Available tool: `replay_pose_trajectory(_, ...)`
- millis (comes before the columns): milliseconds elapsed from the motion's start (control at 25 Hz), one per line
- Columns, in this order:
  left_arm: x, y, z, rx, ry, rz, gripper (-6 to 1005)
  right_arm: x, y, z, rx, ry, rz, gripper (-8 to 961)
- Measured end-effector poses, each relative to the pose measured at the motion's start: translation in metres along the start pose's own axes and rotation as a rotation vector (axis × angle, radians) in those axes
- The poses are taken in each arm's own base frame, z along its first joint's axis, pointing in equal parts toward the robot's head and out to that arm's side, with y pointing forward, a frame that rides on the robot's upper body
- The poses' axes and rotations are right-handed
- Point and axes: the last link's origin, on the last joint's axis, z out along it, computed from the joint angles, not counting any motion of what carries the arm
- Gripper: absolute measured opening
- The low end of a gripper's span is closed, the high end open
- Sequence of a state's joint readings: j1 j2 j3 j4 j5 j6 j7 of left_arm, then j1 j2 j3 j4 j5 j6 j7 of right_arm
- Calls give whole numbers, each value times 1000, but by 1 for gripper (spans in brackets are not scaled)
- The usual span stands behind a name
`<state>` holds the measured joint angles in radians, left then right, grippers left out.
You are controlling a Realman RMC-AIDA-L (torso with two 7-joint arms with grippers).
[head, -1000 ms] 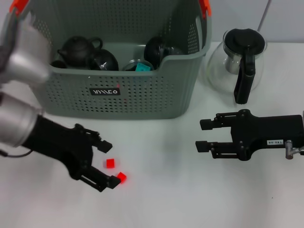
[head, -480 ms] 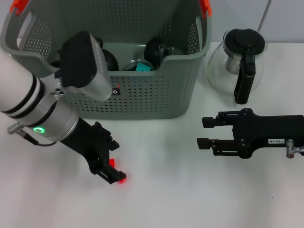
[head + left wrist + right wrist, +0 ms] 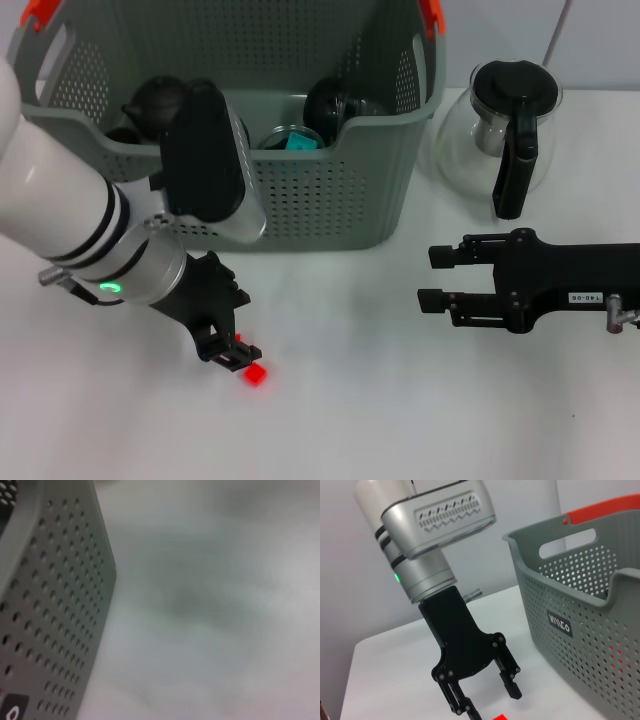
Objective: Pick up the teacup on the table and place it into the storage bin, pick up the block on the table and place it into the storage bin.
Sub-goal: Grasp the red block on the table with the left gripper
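1. Compared with a second ago, your left arm has swung in over the table (image 3: 400, 420): it was higher at the left edge with its fingers either side of two red blocks; now the left gripper (image 3: 232, 350) points down at the spot in front of the storage bin (image 3: 330, 200).
2. Left gripper: fingers spread, nothing between them. The right wrist view shows both tips (image 3: 512, 690) apart, just above the table.
3. One red block (image 3: 256, 374) lies on the table just beside the left fingertips, on the side away from the bin. A sliver of red also shows under the gripper; you can't tell if it's the second block.
4. Right gripper (image 3: 432, 278) has barely shifted. It hovers over the table to the right, fingers spread, holding nothing, pointing at the left arm.
5. Bin sits at the back of the table, with dark teapots (image 3: 160, 98) and a teal-lidded jar (image 3: 290, 138) inside.
6. Glass pot (image 3: 505, 125) with black handle stands just right of the bin.
7. Left wrist view shows only the bin wall (image 3: 45, 610) and blurred table.
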<state>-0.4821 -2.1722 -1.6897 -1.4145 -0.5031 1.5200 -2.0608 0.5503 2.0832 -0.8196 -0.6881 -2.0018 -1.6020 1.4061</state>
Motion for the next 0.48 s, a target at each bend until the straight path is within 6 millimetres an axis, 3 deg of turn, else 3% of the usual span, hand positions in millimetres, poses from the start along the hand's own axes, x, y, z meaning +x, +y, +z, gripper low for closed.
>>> replay_pose_trajectory(480,-4,3,6,57,-23,-6,656,2,0,-3,11,-9,7,640)
